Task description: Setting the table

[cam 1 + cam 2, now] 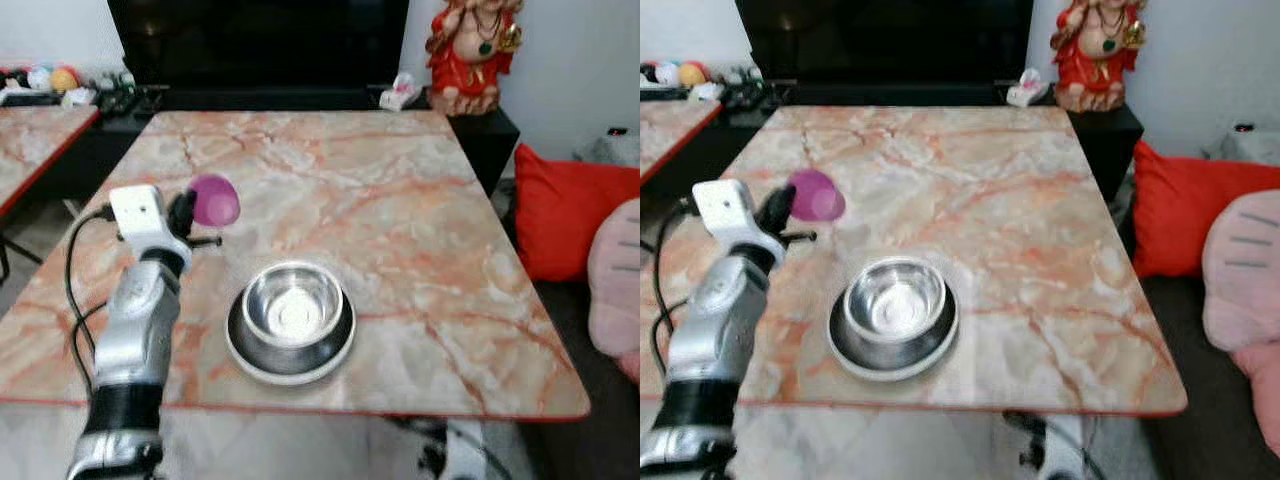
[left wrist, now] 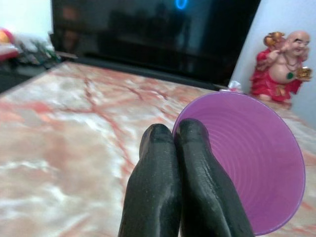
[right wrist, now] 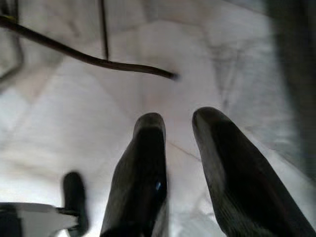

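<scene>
A red and gold laughing figurine (image 1: 470, 50) is sitting on the dark low cabinet (image 1: 490, 125) behind the table, with a large black screen (image 1: 260, 40) standing beside it. A red cushion (image 1: 565, 210) is leaning against a pale pink pillow (image 1: 615, 290) off to the right. On the far left, some coloured balls (image 1: 50, 77) and small clutter are lying near a second marble tabletop (image 1: 30, 140).

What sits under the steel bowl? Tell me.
A dark plate with a pale rim, on the marble table. The steel bowl covers the plate's middle, so anything there is hidden.
</scene>
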